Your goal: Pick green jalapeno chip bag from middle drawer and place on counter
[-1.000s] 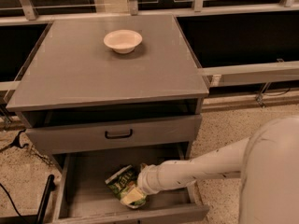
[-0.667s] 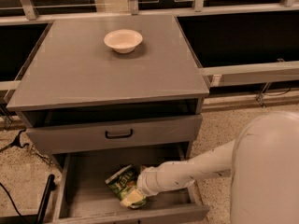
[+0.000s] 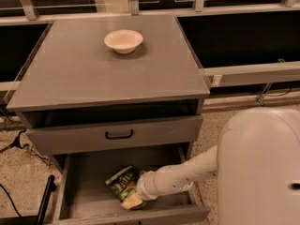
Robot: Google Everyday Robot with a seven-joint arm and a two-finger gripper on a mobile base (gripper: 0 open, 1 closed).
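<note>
Green jalapeno chip bag (image 3: 121,181): one item, glossy green with pale trim, lying flat on the floor of the middle drawer (image 3: 84,191), just up and to the left of the gripper and touching it or nearly so.

Gripper (image 3: 133,199): low inside the open drawer, at the bag's near right corner, on the end of the white arm (image 3: 183,175) that reaches in from the right. A pale yellowish part shows at its tip against the bag. The jaws are wide apart, not clamped on the bag.

Middle drawer: pulled fully out. Bare floor lies to the left of the gripper, and the front wall is just below it.

Upper drawer front (image 3: 150,134): shut, black handle, above the gripper.

Counter (image 3: 93,74): well above the gripper and beyond it. It carries a pale bowl (image 3: 123,40) near its far edge.

Change noted: over the last second the bag has kept its place and its lie on the drawer floor. The gripper has stayed at the bag's corner, shifting little if at all. The arm's large white shell at right now fills more of the view.

Reading: the work is at the grasp stage. With the bag not lifted, both the pick and the transfer to the counter remain to be done.
</note>
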